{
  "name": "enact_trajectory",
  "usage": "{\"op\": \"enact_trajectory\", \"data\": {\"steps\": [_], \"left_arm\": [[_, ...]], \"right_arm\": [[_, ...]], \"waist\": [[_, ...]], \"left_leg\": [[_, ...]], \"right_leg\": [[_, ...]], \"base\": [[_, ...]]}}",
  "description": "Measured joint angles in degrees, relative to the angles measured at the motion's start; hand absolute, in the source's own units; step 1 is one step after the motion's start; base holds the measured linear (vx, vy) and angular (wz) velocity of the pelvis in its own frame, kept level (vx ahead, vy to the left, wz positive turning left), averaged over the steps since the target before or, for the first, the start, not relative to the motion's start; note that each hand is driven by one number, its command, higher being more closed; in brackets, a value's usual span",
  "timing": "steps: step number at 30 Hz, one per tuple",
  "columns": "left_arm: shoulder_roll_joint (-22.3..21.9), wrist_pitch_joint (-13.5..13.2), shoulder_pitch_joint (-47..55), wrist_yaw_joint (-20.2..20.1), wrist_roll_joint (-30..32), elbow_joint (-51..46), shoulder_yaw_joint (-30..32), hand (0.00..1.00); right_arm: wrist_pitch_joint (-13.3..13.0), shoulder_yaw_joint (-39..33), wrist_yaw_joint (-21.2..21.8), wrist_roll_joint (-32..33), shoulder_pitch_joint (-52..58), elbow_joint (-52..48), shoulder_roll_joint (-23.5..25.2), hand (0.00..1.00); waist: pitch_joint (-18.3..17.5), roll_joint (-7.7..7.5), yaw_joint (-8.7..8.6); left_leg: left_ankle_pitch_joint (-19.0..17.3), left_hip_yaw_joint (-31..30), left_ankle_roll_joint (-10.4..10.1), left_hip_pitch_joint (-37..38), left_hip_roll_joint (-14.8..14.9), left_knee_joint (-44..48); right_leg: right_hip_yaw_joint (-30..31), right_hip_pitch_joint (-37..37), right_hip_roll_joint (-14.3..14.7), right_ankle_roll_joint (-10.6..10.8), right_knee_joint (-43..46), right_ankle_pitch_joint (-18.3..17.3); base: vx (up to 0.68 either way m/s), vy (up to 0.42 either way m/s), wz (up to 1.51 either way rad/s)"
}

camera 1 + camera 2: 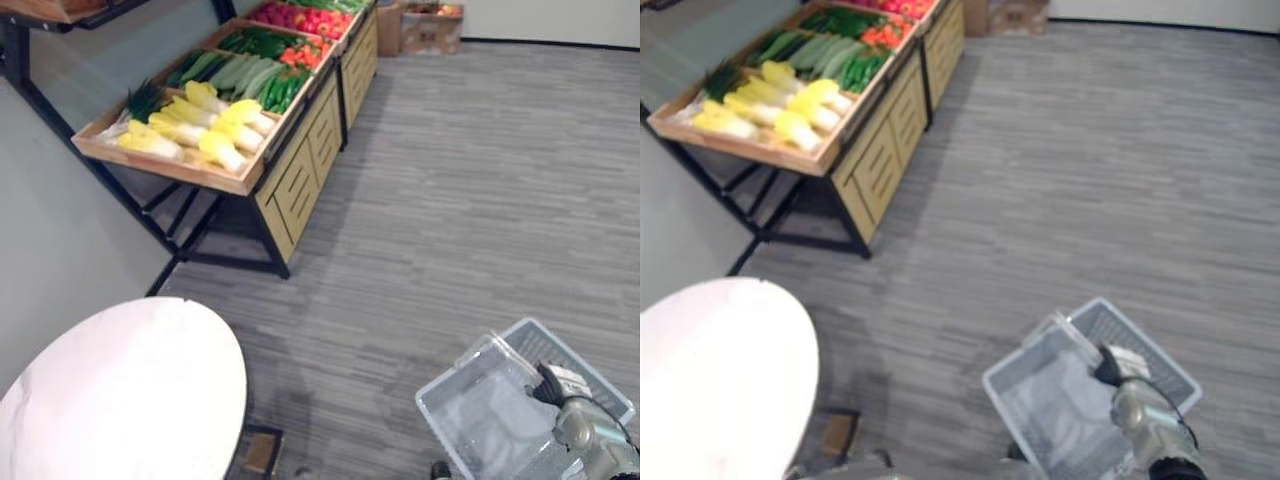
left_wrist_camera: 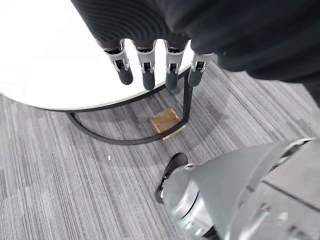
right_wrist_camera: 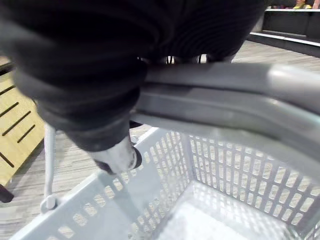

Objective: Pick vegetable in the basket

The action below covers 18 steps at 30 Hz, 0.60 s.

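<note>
A slanted wooden produce stand (image 1: 160, 165) sits far ahead on the left. The grey plastic mesh basket (image 1: 1040, 400) hangs low on the right, its handle (image 3: 225, 100) clamped in the right hand (image 3: 117, 155). Yellow-white cabbages (image 1: 195, 125) lie along the stand's near edge, well apart from both hands. The left hand (image 2: 145, 67), fingers straight and apart, looks better placed.

Right hand (image 3: 118, 156) curled round the grey handle (image 3: 235, 102) above the perforated basket (image 3: 220, 167); slatted wooden stand (image 3: 15, 125) beyond its corner.

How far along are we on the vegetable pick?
Done: the right hand holds the basket by its handle. In hand: nothing more; basket empty, left hand open. Left: reach the vegetables on the stand, pick one, place it in.
</note>
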Motion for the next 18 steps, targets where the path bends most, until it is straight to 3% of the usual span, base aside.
{"op": "enact_trajectory", "data": {"steps": [1,2,4,5,8,10,13,15,16,18], "left_arm": [[-0.55,0.27,0.96,-0.05,-1.05,0.45,0.66,0.0],[-1.65,0.67,2.13,-0.05,-1.68,1.01,1.1,0.0],[-3.14,0.87,3.39,-0.06,-3.97,1.07,1.13,0.0],[-4.37,0.82,4.12,-0.01,-6.15,1.08,1.38,0.0],[-5.48,0.81,4.5,0.17,-10.74,1.09,3.89,0.0],[-5.49,0.79,4.56,0.81,-12.52,1.0,6.14,0.0],[-5.46,0.73,4.28,1.24,-13.09,0.98,8.53,0.0],[-5.63,0.48,4.36,1.26,-13.99,1.03,8.35,0.0],[-4.88,0.27,3.64,1.23,-14.0,1.44,8.45,0.0],[-3.91,-0.37,3.05,1.66,-14.0,-0.1,8.4,0.0]], "right_arm": [[-0.09,0.72,-0.01,0.4,-0.71,-0.35,-0.01,1.0],[-0.11,1.19,-0.03,0.76,-1.06,-0.4,-0.02,1.0],[0.06,1.42,-0.07,1.3,-1.14,-0.32,0.0,1.0],[0.49,1.75,-0.02,1.95,-1.13,-0.21,0.06,1.0],[1.02,2.42,0.08,2.04,-1.17,0.27,1.07,1.0],[1.21,2.42,0.08,2.04,-1.31,0.35,1.68,1.0],[1.29,3.04,0.07,2.04,-3.51,1.8,2.84,1.0],[1.25,4.06,0.07,2.06,-4.12,1.84,2.68,1.0],[1.74,4.45,0.2,2.11,-4.15,2.4,3.75,1.0],[1.15,6.83,0.84,2.0,-4.1,1.91,4.53,1.0]], "waist": [[0.48,0.66,0.27],[0.82,0.74,0.94],[1.21,0.73,1.93],[1.19,0.9,2.24],[1.28,0.81,3.42],[1.28,0.81,3.38],[1.54,0.78,3.72],[2.06,2.52,3.94],[2.27,2.93,4.41],[2.94,-0.25,4.47]], "left_leg": [[2.12,-2.53,3.19,-2.21,1.03,6.54],[6.64,-5.27,5.51,-3.9,1.05,11.36],[14.82,-9.63,3.81,-8.87,0.53,19.0],[7.63,-11.25,2.54,-11.2,-0.8,22.36],[0.48,-11.25,2.8,-12.64,-4.15,16.47],[0.04,-13.5,2.81,-11.85,-5.98,7.15],[0.1,-21.55,2.86,-8.28,-9.78,-6.64],[1.02,-18.34,4.2,-4.03,-9.11,-12.67],[1.15,-14.74,3.44,-2.1,-8.7,-13.63],[0.49,-9.94,4.6,-1.11,-10.22,-14.35]], "right_leg": [[0.52,1.49,1.14,-0.79,0.27,-0.77],[1.67,2.61,1.76,-1.45,0.47,-1.46],[3.36,3.69,1.91,-2.91,0.66,-2.04],[3.96,3.91,1.74,-3.66,1.22,-2.55],[5.48,3.91,2.26,-4.23,2.57,-2.89],[5.68,4.13,2.99,-4.58,2.78,-3.15],[7.74,4.66,3.45,-4.18,3.68,-4.69],[8.95,6.17,4.57,-2.57,4.51,-6.75],[9.61,7.49,4.42,-1.35,5.08,-8.36],[9.63,7.22,1.43,-0.8,5.33,-8.82]], "base": [[0.03,-0.13,-0.34],[0.07,-0.173,-0.39],[0.08,-0.169,-0.34],[0.09,-0.103,-0.29],[0.17,-0.059,-0.32],[0.18,0.045,-0.16],[0.21,0.144,-0.39],[0.29,0.248,-0.48],[0.25,0.257,-0.29],[0.18,0.207,-0.24]]}}
